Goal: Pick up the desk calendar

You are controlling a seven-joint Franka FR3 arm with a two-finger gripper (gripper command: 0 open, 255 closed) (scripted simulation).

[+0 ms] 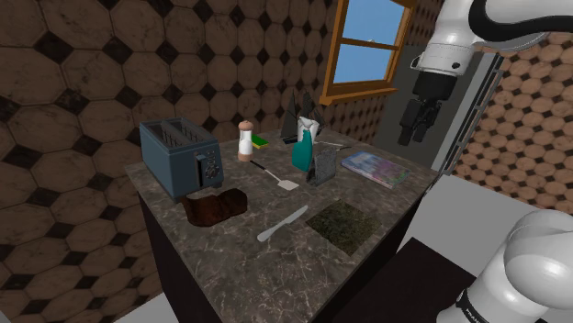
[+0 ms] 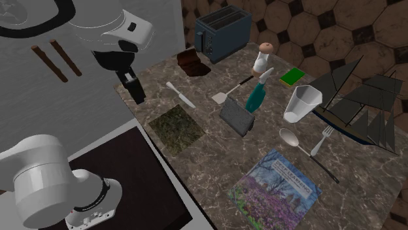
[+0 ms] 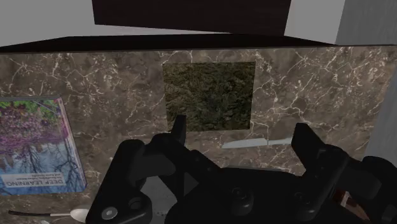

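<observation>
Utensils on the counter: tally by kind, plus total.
Knife: 1
Spatula: 1
Spoon: 1
Fork: 1
Total: 4

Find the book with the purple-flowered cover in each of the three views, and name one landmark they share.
Shoulder view: the book lies at the counter's far right end.
Second exterior view: the book lies at the lower right, below the spoon.
Wrist view: the book lies beside the dark square mat.
Shared landmark: the dark square mat.
</observation>
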